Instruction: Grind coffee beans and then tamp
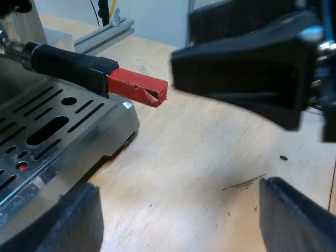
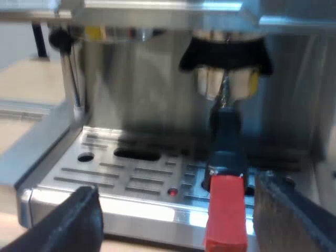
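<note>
Red-tipped handle (image 2: 226,173) juts over drip tray (image 2: 121,173), bare tabletop (image 1: 199,173) beside it, right pincer (image 1: 181,46) crowding the red end

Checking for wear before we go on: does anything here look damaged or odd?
The red end of the handle looks chipped, with a notch at its tip. A dark scuff marks the table nearby.

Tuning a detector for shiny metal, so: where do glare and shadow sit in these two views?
Left wrist view: glare on a corner of the drip tray, the red handle end evenly lit, dark shadow on the table under the tray's edge. Right wrist view: bright glare along the tray's front rim, shadow below the holder inside the espresso machine.
</note>
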You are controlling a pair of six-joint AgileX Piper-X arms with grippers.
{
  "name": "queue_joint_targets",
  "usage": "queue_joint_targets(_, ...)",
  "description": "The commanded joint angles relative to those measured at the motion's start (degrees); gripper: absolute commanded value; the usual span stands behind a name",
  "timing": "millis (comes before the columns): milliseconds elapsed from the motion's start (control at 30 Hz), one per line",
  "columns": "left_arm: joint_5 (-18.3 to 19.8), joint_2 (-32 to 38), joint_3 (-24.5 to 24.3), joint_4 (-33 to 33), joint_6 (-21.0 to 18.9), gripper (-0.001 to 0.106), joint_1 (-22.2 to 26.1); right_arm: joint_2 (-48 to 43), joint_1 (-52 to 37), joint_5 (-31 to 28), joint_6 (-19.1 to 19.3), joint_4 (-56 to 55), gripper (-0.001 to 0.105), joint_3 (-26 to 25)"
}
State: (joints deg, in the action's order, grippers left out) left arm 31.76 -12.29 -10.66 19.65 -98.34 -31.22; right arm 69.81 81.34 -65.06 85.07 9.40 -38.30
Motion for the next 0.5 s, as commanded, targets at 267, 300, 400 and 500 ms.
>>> queue_joint_targets(267,0.6,-0.1,-0.2,-0.8,0.1,0.065,-0.3,-0.4,-11.3,15.8,-4.8,-18.0,0.062,-5.6)
queue_joint_targets(300,0.6,-0.1,-0.2,-0.8,0.1,0.065,-0.3,-0.4,-12.6,17.6,-6.2,-19.1,0.062,-6.1)
queue_joint_targets(400,0.6,-0.1,-0.2,-0.8,0.1,0.065,-0.3,-0.4,-16.0,21.9,-10.7,-21.7,0.062,-6.9)
queue_joint_targets(500,0.6,-0.1,-0.2,-0.9,0.1,0.065,-0.3,-0.1,-18.4,25.8,-10.8,-22.5,0.062,-6.9)
